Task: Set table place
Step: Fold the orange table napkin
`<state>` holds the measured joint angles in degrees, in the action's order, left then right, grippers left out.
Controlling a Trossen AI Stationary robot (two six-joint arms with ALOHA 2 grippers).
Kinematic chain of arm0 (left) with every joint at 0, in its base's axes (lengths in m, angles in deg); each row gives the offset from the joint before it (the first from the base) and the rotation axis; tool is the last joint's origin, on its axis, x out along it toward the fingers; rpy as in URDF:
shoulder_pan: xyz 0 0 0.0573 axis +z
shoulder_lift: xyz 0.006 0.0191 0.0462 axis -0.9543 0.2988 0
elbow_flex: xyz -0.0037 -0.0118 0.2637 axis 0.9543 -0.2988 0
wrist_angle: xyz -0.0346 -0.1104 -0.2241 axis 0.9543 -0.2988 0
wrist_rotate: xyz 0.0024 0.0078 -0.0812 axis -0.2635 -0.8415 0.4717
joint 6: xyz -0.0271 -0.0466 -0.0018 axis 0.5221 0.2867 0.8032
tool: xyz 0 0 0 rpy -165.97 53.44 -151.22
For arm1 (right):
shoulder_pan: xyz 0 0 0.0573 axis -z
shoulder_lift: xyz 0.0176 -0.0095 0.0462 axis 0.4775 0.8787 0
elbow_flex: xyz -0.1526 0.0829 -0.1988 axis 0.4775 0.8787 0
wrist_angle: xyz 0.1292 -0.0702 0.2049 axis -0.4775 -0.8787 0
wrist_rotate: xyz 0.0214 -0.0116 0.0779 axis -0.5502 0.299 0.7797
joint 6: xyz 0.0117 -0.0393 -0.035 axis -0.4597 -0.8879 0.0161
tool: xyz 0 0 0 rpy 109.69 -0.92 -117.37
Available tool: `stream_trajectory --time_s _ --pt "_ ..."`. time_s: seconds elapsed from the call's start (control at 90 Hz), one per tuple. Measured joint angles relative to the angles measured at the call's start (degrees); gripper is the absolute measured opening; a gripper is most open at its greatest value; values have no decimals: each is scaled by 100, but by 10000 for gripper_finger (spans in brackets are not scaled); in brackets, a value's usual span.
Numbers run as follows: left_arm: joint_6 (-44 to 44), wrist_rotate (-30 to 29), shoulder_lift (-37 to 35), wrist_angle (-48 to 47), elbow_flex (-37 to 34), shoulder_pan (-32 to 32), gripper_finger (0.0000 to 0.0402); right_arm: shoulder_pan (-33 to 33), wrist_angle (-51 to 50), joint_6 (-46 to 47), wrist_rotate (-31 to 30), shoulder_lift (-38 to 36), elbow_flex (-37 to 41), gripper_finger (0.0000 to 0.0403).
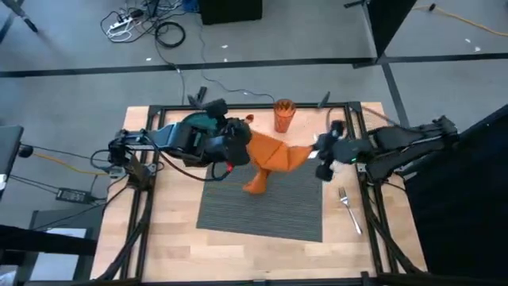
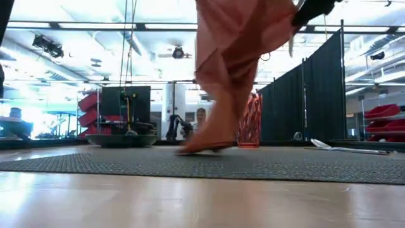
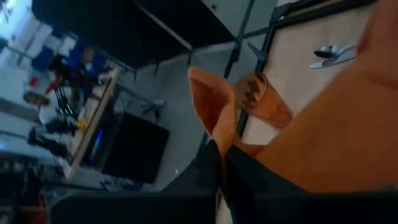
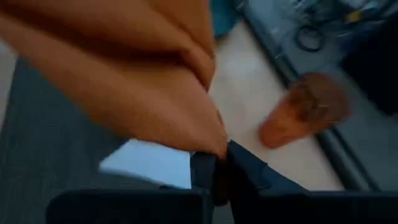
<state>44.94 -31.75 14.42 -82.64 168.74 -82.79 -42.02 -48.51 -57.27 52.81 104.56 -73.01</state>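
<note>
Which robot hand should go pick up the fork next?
Right. The right hand holds the orange cloth napkin close to the silver metal fork; the left hand grips it farther away.

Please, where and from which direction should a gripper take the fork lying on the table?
Probably the fork is best gripped mid-handle, from straight above. It lies flat on bare table beside the placemat, so the fingers should close across its narrow width.

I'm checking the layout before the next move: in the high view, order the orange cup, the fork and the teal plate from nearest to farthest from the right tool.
Measured from the right tool:
1. Fork, on bare table by the placemat's right edge; the orange cup is about as near, too close to call.
2. Orange cup, at the table's far edge.
3. Teal plate, far left, under the left arm.
</note>
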Motion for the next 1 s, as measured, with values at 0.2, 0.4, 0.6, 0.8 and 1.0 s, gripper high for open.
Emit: stream_trajectory --time_s 0.2,0.4,0.6,0.8,1.0 --pt "-644 -5 0 489 0 126 0 15 758 -548 -173 -851 0 0" --pt "501 98 0 -579 -2 125 0 14 818 -753 -156 -1343 0 0" --pt "2519 43 -9 -1834 -185 109 0 15 219 -529 -207 -1266 0 0" --pt "3119 -312 -13 -1999 -178 79 0 15 590 -860 -519 -1055 0 0" --pt "2070 -590 -19 -1208 241 79 0 15 1095 -1475 -573 -940 -394 0"
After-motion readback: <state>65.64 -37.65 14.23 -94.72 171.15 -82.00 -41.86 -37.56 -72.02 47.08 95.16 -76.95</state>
